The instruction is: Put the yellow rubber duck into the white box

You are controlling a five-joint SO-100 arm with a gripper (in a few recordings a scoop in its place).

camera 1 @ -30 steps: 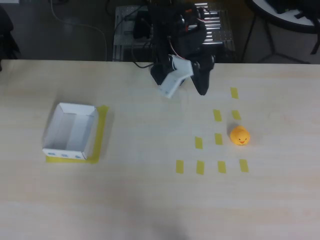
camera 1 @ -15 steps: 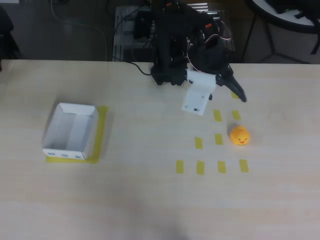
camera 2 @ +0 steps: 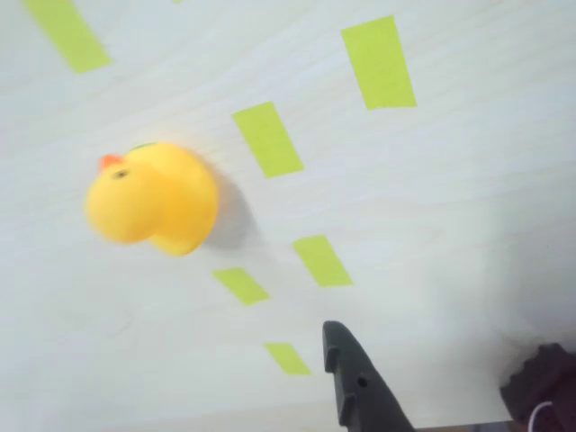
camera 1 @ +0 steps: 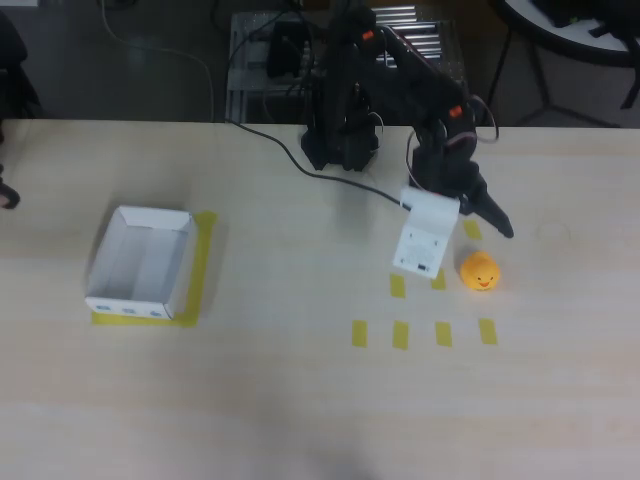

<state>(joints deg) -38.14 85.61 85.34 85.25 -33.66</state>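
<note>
The yellow rubber duck (camera 1: 480, 271) sits upright on the pale table among yellow tape strips, right of centre in the overhead view. My gripper (camera 1: 464, 250) hangs open just above and behind it, with the white plate to its left and the black finger (camera 1: 492, 214) to its upper right. Nothing is between the jaws. In the wrist view the duck (camera 2: 153, 200) lies at the left, apart from the black finger (camera 2: 360, 391) at the bottom edge. The white box (camera 1: 127, 306) stands open at the far left of the table on a yellow tape patch.
Several short yellow tape strips (camera 1: 400, 334) mark a grid around the duck. The arm's black base (camera 1: 340, 150) sits at the table's far edge with a cable (camera 1: 290, 160) trailing from it. Bare tabletop lies between box and duck.
The arm has swung right and reached forward from near its base to the duck. The duck and the box have not moved.
</note>
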